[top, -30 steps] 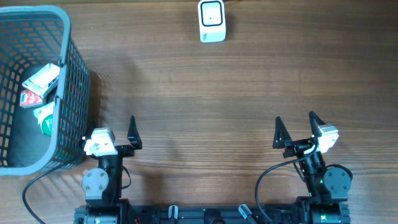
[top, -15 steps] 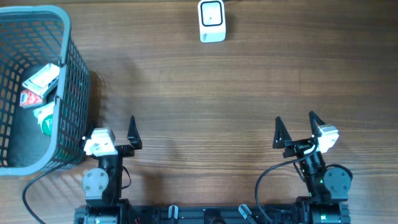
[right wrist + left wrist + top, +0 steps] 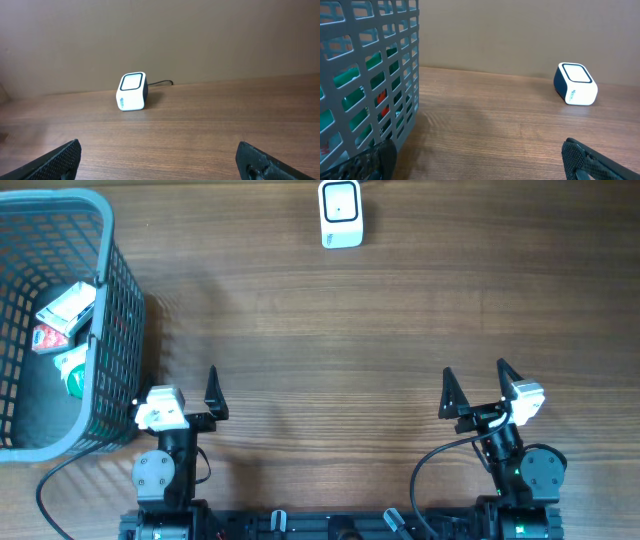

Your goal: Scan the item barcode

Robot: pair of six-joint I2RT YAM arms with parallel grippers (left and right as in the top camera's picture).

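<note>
- Wooden table (image 3: pixel 330 350) carries a white barcode scanner (image 3: pixel 341 213) at the centre of its far edge.
- Grey mesh basket (image 3: pixel 105 250) stands at far left; a white carton (image 3: pixel 68 308) and a green-and-white packet (image 3: pixel 72 368) lie inside.
- Left gripper (image 3: pixel 176 386) sits just beside the basket, fingers wide apart, gripping nothing.
- Right gripper (image 3: pixel 475 376) sits at near right, fingers wide apart, gripping nothing.

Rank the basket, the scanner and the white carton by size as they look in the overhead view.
Largest: basket, by far.
Then scanner and white carton: about alike; the carton is partly hidden, so no ranking.
</note>
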